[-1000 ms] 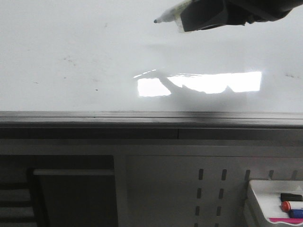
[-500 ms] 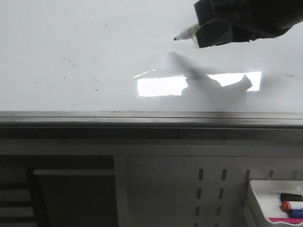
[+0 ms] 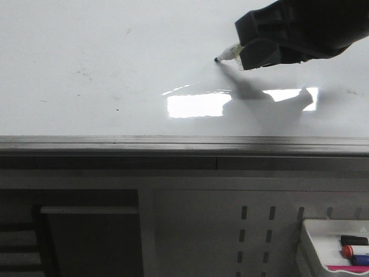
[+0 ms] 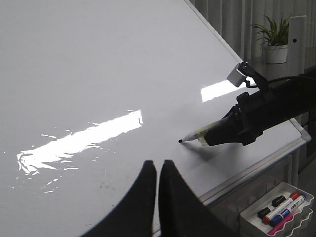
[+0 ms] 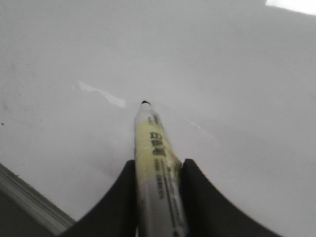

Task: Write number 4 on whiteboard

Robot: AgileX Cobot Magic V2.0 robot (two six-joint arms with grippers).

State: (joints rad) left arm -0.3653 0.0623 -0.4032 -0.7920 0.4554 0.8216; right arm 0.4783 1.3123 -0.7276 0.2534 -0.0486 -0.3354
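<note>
The whiteboard [image 3: 86,52] fills the upper front view, glossy white with faint smudges, a bright glare and a grey edge rail [image 3: 173,144]. No marker strokes of a number 4 show on it. My right gripper [image 3: 245,55] is shut on a yellowish marker [image 3: 229,53] whose black tip [image 3: 217,60] rests at or just above the board. The marker shows in the right wrist view [image 5: 155,163] and the left wrist view [image 4: 202,133]. My left gripper [image 4: 158,165] is shut and empty, held above the board near its edge.
A small white tray [image 3: 331,248] with black, red and blue markers stands below the board at the right; it also shows in the left wrist view [image 4: 276,212]. A perforated grey panel [image 3: 253,231] lies under the rail. A potted plant [image 4: 274,39] stands beyond the board.
My right gripper has come down and moved right with the marker. The tip has dropped from high above the board to its surface, and its shadow now meets the tip.
</note>
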